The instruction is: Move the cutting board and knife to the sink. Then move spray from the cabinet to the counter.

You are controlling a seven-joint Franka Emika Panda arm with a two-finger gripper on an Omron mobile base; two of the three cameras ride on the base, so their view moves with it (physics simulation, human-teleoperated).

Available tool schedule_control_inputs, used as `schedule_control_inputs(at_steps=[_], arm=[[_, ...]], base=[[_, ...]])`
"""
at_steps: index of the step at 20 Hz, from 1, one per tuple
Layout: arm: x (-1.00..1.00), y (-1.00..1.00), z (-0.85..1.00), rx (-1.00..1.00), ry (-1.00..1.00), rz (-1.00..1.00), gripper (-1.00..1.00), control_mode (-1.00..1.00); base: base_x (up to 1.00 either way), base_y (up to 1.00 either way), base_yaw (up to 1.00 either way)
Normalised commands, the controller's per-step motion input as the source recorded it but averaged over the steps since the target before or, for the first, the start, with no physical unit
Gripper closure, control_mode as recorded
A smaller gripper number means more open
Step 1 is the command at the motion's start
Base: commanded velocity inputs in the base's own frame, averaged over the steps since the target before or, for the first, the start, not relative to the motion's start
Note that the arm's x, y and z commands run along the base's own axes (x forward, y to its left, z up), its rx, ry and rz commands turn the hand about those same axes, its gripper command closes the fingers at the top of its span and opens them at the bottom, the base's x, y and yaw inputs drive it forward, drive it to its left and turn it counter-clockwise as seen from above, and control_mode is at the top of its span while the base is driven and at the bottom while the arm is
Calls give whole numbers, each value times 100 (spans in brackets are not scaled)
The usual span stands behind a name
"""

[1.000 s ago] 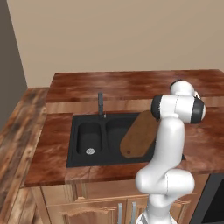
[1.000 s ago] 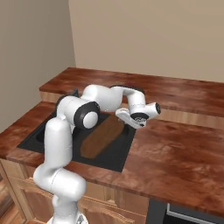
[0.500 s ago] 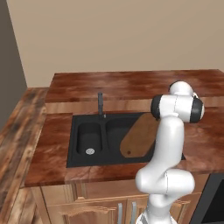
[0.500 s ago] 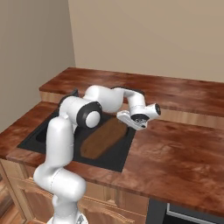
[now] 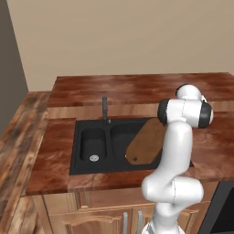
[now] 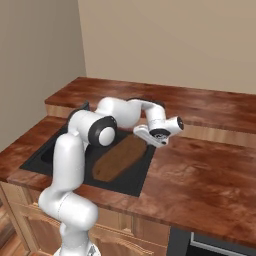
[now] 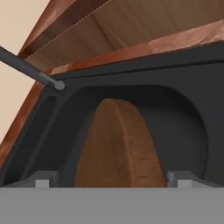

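The dark-brown cutting board (image 5: 144, 142) (image 6: 120, 157) leans tilted in the right basin of the black sink (image 5: 87, 170), its rounded end filling the middle of the hand view (image 7: 116, 148). My gripper (image 6: 141, 134) (image 7: 113, 179) hovers over the sink's right edge, just above the board's upper end. It is open, its fingertips (image 7: 41, 180) far apart with nothing held between them. In the left base view my own arm covers the hand. The knife and the spray are out of view.
A dark faucet (image 5: 105, 109) (image 7: 26, 68) stands behind the sink's divider. Reddish-brown counter (image 5: 137, 87) (image 6: 200, 170) surrounds the sink, with a raised ledge behind it. A dark appliance (image 5: 224, 210) sits at the lower right.
The hand has turned slightly, its fingers swinging a little toward the sink. The board has shifted slightly.
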Motion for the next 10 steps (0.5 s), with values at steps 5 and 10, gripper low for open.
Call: schedule_control_inputs(at_steps=[5,10], arm=[[0,1,16,-17,0,0,-100,-100],[0,2,0,-33,0,0,-100,-100]], base=[[0,0,0],[0,0,0]])
